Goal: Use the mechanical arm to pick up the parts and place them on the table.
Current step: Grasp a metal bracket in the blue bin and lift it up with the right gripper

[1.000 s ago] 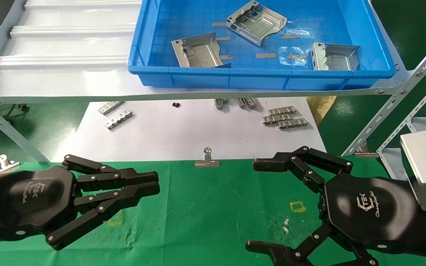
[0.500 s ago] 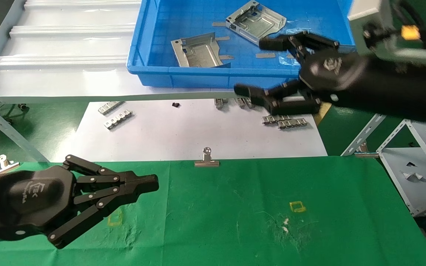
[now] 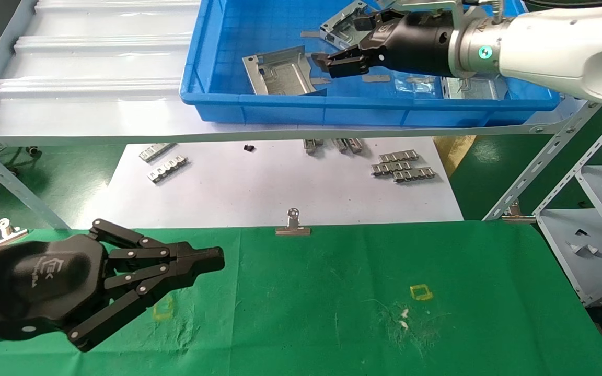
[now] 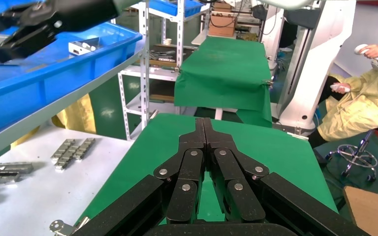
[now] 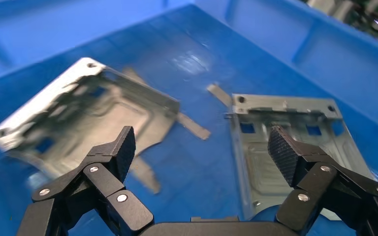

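1. Parts: in the head view three metal brackets lie in the blue bin (image 3: 217, 99) on the shelf: left bracket (image 3: 279, 73), middle bracket (image 3: 338, 28), right bracket (image 3: 471, 87). The right gripper (image 3: 350, 44) hovers above them, spread. The left gripper (image 3: 196, 263) rests over the green table (image 3: 332, 292), fingers pressed together.
2. Left wrist view: left gripper (image 4: 203, 129) clenched, empty, above the table (image 4: 275, 147).
3. Right wrist view: right gripper (image 5: 204, 152) released, between two brackets (image 5: 93, 108) (image 5: 285, 132), grasping nothing.

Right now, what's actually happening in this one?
The right gripper is reaching into the blue bin on the shelf, fingers open and empty, poised over the metal brackets. None is on the green table yet. The left gripper sits shut and idle over the table.
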Motion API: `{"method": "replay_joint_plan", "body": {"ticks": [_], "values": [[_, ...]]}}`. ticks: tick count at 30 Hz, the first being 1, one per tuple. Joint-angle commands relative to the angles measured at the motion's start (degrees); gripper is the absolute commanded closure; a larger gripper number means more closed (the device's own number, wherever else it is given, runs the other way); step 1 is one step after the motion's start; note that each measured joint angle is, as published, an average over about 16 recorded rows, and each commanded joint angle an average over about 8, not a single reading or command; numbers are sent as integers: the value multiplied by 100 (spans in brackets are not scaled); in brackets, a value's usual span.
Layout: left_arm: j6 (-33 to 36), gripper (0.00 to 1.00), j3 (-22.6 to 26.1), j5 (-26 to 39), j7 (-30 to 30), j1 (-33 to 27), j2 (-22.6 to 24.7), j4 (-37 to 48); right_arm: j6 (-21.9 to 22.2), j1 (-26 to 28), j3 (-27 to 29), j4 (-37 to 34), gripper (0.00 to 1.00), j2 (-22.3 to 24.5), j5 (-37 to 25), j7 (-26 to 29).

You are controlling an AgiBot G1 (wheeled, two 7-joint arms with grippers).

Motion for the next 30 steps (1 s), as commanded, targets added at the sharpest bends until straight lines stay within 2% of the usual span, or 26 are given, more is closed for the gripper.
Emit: {"method": "replay_joint_plan", "body": {"ticks": [1,3,4,11,12,30], "values": [[0,100,0,0,0,0,0,0,299,191,-58,-535,74,-307,-135,-108],[0,98,0,0,0,0,0,0,568,272,-78,-799,96,-470,-170,-149],[0,88,0,0,0,0,0,0,693,296,-91,-890,100,-531,-182,-160],[0,3,0,0,0,0,0,0,1281,254,-217,-978,100,-677,-124,8],[0,0,0,0,0,0,0,0,1326,233,-245,-951,100,-681,-106,52],[0,0,0,0,0,0,0,0,1675,68,-1028,-526,100,-686,87,808]]}}
